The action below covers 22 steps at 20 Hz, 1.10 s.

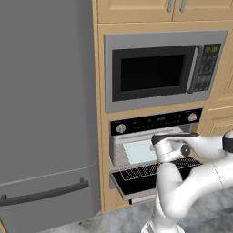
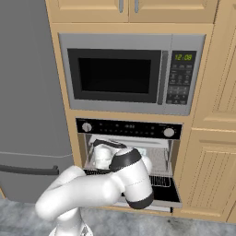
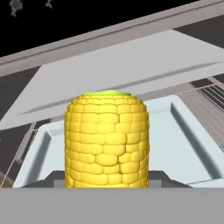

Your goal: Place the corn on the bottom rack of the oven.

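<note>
The corn (image 3: 106,138), a stubby yellow cob with a green end, stands upright right in front of the hand camera. My gripper (image 3: 107,178) is shut on the corn, with dark fingers at both of its sides. The oven (image 1: 154,122) is open and its black door (image 1: 136,176) is dropped down. My hand (image 1: 170,148) is at the cavity's mouth above the door, seen in the right base view as the gripper (image 2: 103,157). Inside, a pale tray (image 3: 183,144) lies on the grey wire rack (image 3: 205,98), just beyond and below the corn.
A silver-framed microwave (image 1: 159,70) sits above the oven. A tall grey fridge (image 1: 45,113) stands to the left, wooden cabinets (image 2: 212,152) to the right. My arm's wrist (image 2: 133,179) hangs over the open door. A flat oven shelf or roof (image 3: 131,65) spans above the tray.
</note>
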Motion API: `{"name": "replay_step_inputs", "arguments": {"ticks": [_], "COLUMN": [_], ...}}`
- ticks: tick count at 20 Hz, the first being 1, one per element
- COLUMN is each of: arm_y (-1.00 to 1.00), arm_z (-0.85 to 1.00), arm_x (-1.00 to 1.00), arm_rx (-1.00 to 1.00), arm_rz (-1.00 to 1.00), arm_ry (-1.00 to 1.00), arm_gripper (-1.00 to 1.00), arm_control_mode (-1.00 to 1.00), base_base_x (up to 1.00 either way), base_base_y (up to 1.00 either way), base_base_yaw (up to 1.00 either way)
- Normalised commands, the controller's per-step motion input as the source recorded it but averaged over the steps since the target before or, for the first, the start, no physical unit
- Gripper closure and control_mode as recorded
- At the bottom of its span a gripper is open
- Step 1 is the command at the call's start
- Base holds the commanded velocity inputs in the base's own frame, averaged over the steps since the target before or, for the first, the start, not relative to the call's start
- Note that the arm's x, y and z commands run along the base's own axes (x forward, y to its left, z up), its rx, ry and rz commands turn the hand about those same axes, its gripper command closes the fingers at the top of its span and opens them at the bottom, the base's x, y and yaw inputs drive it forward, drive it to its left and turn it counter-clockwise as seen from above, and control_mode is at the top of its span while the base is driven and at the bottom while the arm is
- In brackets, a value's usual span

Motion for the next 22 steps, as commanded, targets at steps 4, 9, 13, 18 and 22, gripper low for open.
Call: {"name": "replay_step_inputs", "arguments": {"ticks": [4,9,13,18,22], "arm_y": [0.0,0.0,0.0,0.02,0.05], "arm_z": [-0.23,-0.37,-0.47,-0.17,-0.27], "arm_x": [0.31,0.22,0.11,0.35,0.38], "arm_rx": [0.0,0.0,0.0,0.0,0.0], "arm_rz": [-0.03,-0.03,-0.04,-0.04,-0.04], "arm_ry": [0.0,0.01,0.0,0.0,0.0], "arm_gripper": [1.0,1.0,1.0,1.0,1.0], "arm_control_mode": [-1.0,-1.0,-1.0,-1.0,-1.0], "base_base_x": [0.0,0.0,0.0,0.0,0.0], "base_base_y": [0.0,0.0,0.0,0.0,0.0], "base_base_yaw": [0.0,0.0,0.0,0.0,0.0]}}
